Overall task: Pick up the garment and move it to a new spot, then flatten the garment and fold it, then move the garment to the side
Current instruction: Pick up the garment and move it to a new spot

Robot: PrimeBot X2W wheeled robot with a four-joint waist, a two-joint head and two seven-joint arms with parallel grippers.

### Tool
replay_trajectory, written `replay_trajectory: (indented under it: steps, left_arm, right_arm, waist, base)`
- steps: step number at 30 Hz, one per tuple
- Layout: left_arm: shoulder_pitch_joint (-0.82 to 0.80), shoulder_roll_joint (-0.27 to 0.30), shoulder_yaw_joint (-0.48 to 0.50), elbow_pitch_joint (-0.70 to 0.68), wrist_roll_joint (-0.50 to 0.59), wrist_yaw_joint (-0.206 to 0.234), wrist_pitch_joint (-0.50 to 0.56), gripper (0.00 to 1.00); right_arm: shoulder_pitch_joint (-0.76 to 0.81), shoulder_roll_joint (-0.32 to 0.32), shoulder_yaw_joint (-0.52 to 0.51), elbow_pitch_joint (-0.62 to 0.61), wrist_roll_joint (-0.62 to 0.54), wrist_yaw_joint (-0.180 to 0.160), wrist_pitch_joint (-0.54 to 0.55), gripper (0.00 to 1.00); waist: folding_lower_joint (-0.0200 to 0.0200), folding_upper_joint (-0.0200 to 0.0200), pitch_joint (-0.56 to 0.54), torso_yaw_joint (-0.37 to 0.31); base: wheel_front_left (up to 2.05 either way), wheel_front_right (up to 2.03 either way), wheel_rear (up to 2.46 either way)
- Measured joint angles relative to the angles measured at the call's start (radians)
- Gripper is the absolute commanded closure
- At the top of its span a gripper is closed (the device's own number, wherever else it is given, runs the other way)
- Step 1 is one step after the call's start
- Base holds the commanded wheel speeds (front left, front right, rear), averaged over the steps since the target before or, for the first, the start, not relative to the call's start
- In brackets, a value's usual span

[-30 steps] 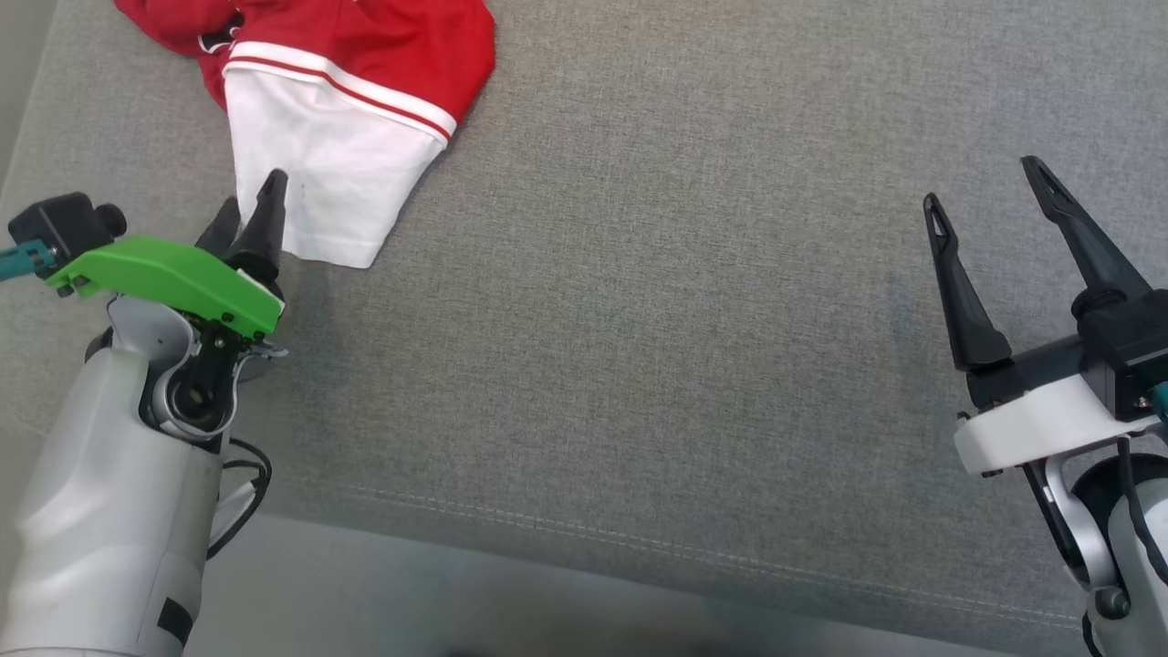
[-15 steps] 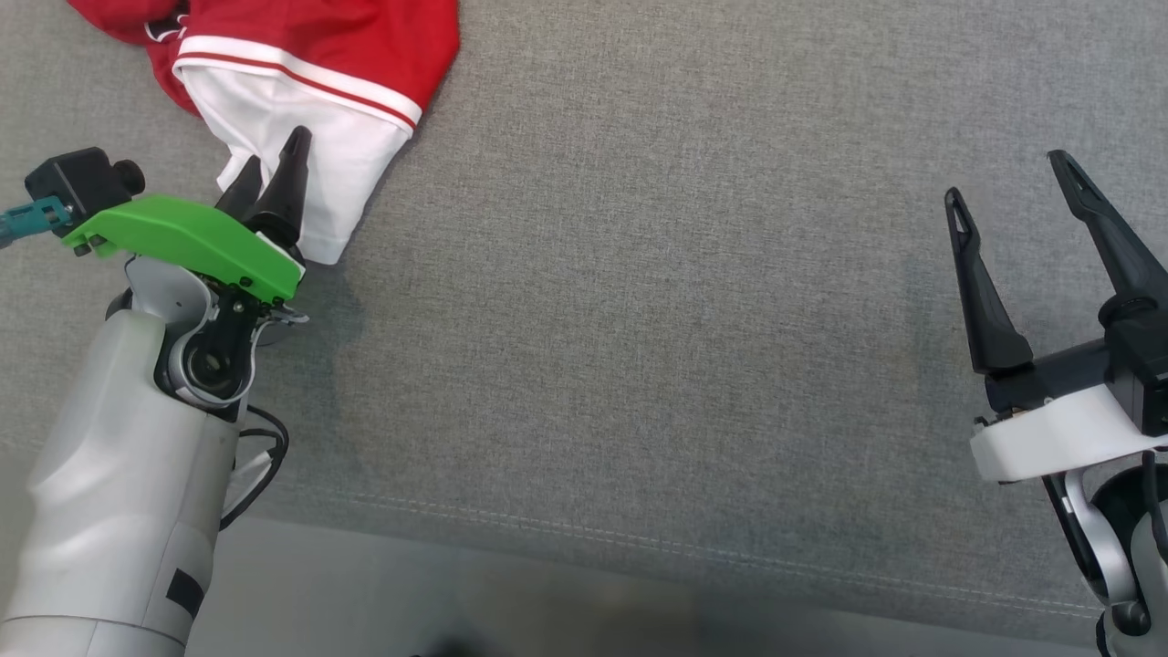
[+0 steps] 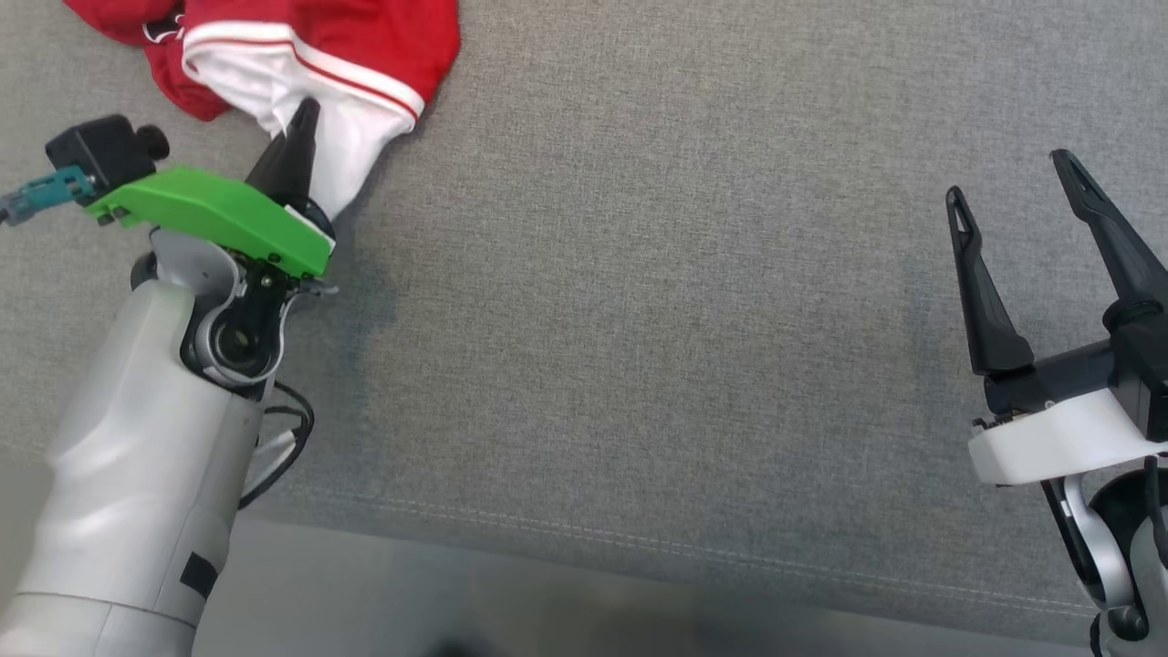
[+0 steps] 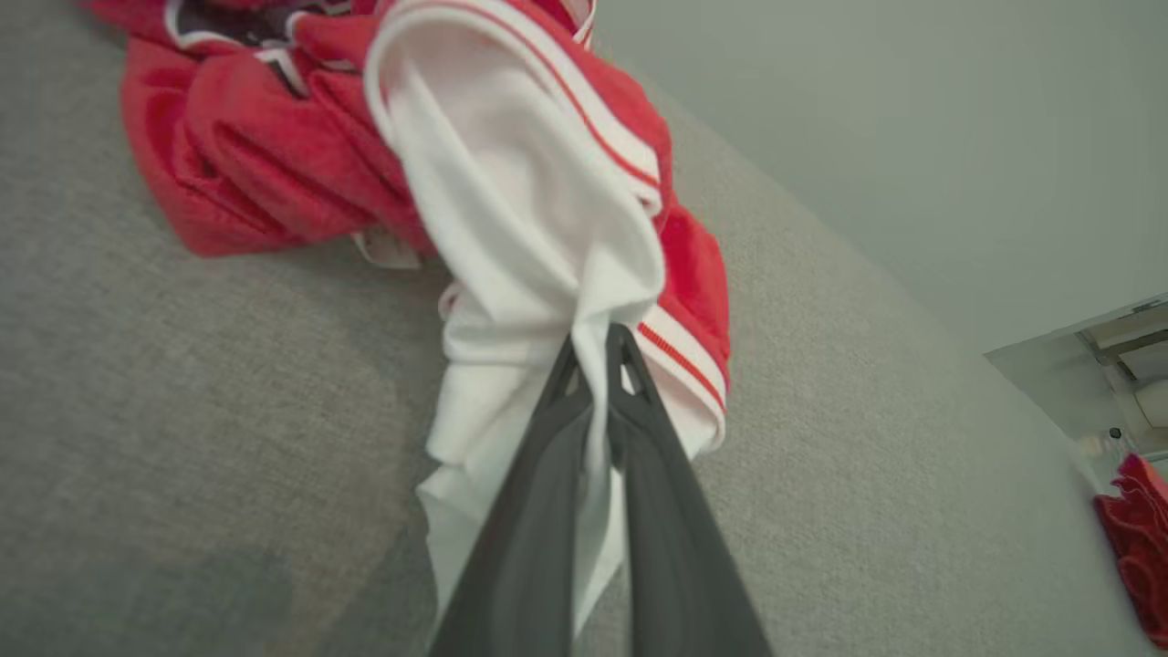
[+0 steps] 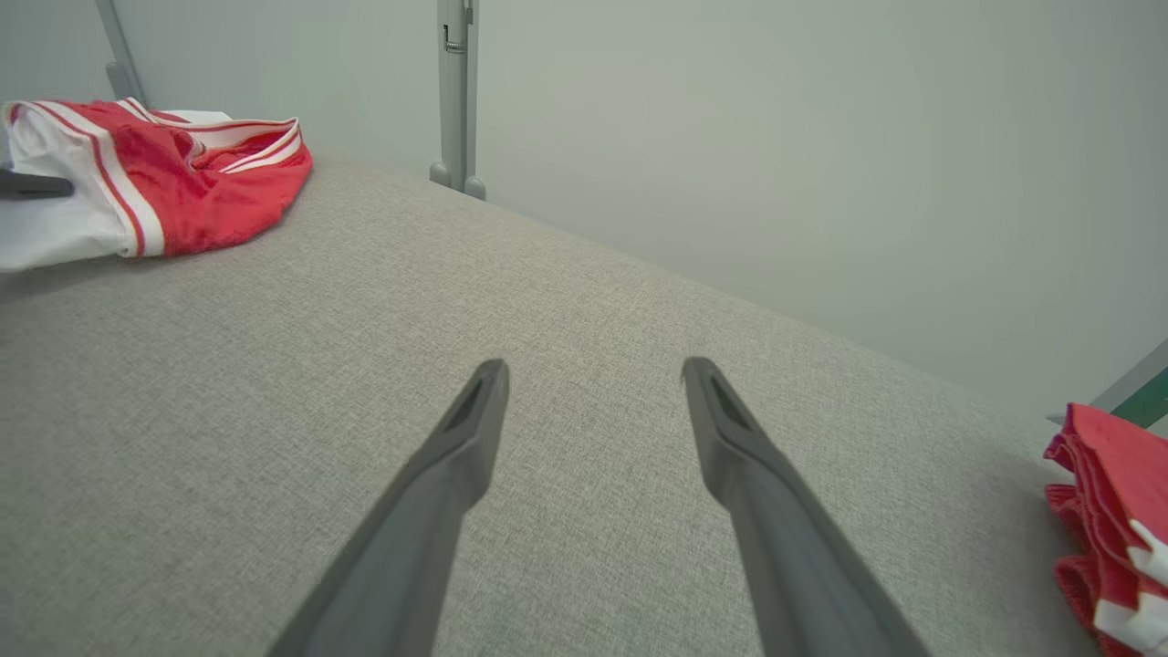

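The garment (image 3: 347, 55) is a red and white jersey with red-and-white trim, crumpled at the far left of the grey fabric surface (image 3: 639, 319). My left gripper (image 3: 306, 114) is shut on its white sleeve, the cloth bunched between the two dark fingers. In the left wrist view the white cloth (image 4: 538, 237) gathers into the shut left gripper (image 4: 598, 342), with red folds behind. My right gripper (image 3: 1008, 178) hangs open over bare fabric at the right, far from the garment. The right wrist view has the right gripper (image 5: 593, 370) open, and the garment (image 5: 173, 173) at far left.
A second red and white cloth (image 5: 1113, 511) lies at the right edge of the surface. A grey metal post (image 5: 453, 91) stands behind the surface against a pale wall. The surface's stitched front edge (image 3: 639, 543) runs below both arms.
My left gripper went from open around the white sleeve to shut on it, and the sleeve is now bunched and pulled narrower. The right gripper stays open.
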Motion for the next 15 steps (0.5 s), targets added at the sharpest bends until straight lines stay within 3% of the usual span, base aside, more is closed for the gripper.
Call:
replay_trajectory:
  steps: [3,9,15]
  left_arm:
    - [-0.038,0.001,-0.034,-0.07,0.018,0.0,-0.048,1.0]
    - [-0.062,-0.044,-0.213,-0.228,0.073,0.0,-0.061,1.0]
    - [-0.061,-0.027,-0.355,-0.337,0.119,0.0,-0.053,1.0]
  right_arm:
    - [0.0,0.016,0.002,0.007,0.006,0.0,-0.016,0.0]
    - [-0.003,0.056,0.029,0.067,0.046,-0.001,-0.068,0.0]
    - [-0.008,0.104,0.06,0.129,0.082,-0.001,-0.128,0.0]
  waist:
    - [0.0,0.0,-0.012,0.001]
    - [0.0,0.0,-0.053,0.002]
    - [0.0,0.0,-0.113,-0.008]
  base:
    - [0.0,0.0,0.0]
    - [0.0,0.0,0.0]
    - [0.0,0.0,0.0]
